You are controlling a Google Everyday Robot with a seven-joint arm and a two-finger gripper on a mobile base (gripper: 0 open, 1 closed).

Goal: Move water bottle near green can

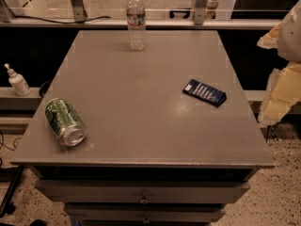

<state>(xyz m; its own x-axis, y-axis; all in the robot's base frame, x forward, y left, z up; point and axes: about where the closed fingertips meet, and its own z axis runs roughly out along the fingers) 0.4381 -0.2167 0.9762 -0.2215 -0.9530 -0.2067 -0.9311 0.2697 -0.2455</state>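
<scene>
We see the water bottle [136, 20] standing upright at the far edge of the grey table [141, 126]. The green can [65, 122] lies on its side near the front left corner, well apart from the bottle. A dark blue packet [204, 92] lies flat at the right. The gripper [284, 86] hangs beyond the table's right edge.

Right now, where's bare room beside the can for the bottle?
Bare tabletop right of the can, through the middle up to the bottle. Blue packet sits mid-right. Left of the can: table edge, no room. Gripper off the right side.
</scene>
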